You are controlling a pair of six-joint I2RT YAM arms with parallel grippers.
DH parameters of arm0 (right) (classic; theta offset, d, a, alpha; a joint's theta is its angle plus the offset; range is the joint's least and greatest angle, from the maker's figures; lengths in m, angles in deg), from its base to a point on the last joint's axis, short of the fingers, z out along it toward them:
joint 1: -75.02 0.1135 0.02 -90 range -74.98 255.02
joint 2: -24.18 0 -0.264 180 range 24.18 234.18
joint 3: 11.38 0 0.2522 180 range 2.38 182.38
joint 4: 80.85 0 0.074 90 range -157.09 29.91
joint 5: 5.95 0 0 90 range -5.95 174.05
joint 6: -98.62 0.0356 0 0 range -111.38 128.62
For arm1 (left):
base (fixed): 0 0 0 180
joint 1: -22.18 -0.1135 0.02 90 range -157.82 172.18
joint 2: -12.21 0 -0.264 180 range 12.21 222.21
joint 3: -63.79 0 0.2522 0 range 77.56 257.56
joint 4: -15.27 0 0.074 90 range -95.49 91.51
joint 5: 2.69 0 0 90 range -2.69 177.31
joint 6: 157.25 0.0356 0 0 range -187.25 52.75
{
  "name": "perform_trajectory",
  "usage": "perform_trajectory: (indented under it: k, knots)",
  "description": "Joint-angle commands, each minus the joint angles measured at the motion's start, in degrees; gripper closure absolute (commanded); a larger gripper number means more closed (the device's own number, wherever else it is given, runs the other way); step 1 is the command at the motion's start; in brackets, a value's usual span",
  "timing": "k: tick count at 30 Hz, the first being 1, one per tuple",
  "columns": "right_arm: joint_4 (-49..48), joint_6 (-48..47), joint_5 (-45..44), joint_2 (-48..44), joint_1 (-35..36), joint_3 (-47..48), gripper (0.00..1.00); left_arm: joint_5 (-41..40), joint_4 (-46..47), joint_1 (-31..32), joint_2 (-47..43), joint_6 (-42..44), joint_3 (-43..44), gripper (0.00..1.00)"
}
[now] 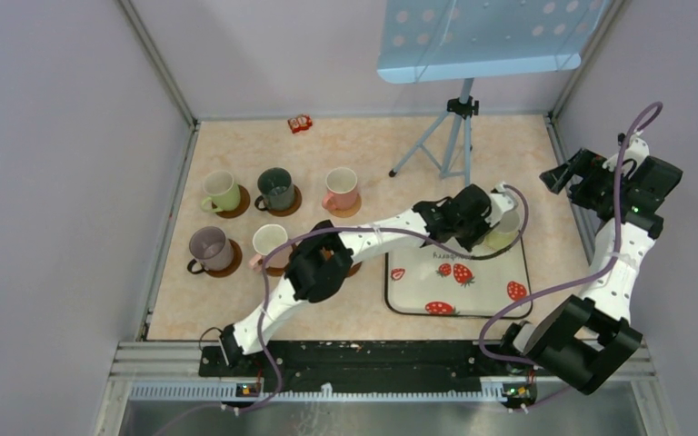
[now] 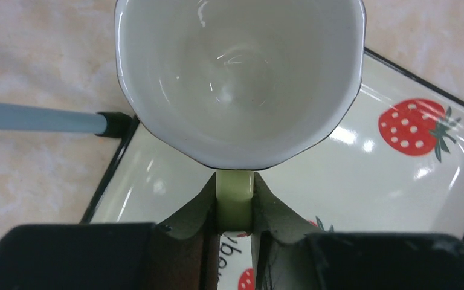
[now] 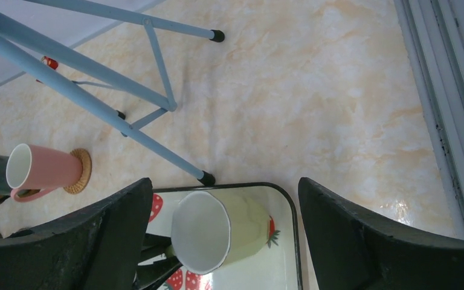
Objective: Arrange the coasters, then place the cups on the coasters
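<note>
A pale yellow-green cup (image 2: 240, 78) is held over the strawberry tray (image 2: 399, 181) at its far right corner. My left gripper (image 2: 234, 208) is shut on this cup's handle, one finger on each side. From above, the same cup (image 1: 506, 227) shows just past the left gripper (image 1: 486, 227). Five more cups sit on brown coasters at the left: yellow-green (image 1: 221, 192), dark green (image 1: 275, 189), pink (image 1: 341, 189), mauve (image 1: 210, 248) and a pale one (image 1: 270, 241). Another coaster (image 1: 353, 269) is mostly hidden under the left arm. My right gripper (image 1: 568, 173) hangs open at the far right, holding nothing.
A blue music stand (image 1: 482, 36) on a tripod (image 1: 445, 136) rises at the back, one foot (image 3: 206, 179) touching the tray's far edge. A small red object (image 1: 301, 123) lies by the back wall. Walls close in the table on three sides.
</note>
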Motion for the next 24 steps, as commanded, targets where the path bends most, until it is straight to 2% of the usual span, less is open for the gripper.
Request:
perform_trajectory:
  k: [1,10,14,18,21,24]
  knots:
    - [-0.8,-0.3,1.4,0.1,-0.4,2.3,0.11,0.7,2.6,0.1,-9.6,0.4,-4.8,0.87]
    - [-0.9,-0.5,2.0,-0.3,-0.4,1.8,0.11,-2.6,2.5,0.2,-21.4,1.6,-20.5,0.97]
    - [-1.0,-0.3,2.4,-0.3,-0.4,1.9,0.11,-7.5,0.5,0.2,-25.7,3.1,-27.5,0.95]
    - [-1.3,-0.2,2.7,-0.2,-0.4,1.7,0.11,-7.1,-1.8,0.4,-27.4,1.7,-31.9,0.92]
    - [-1.4,-0.3,2.8,-0.3,-0.4,1.4,0.11,-6.9,-3.7,0.4,-27.3,1.5,-33.2,0.86]
    - [-1.5,-0.2,2.9,-0.3,-0.4,1.4,0.11,-6.9,-4.4,0.4,-26.8,1.6,-33.1,0.67]
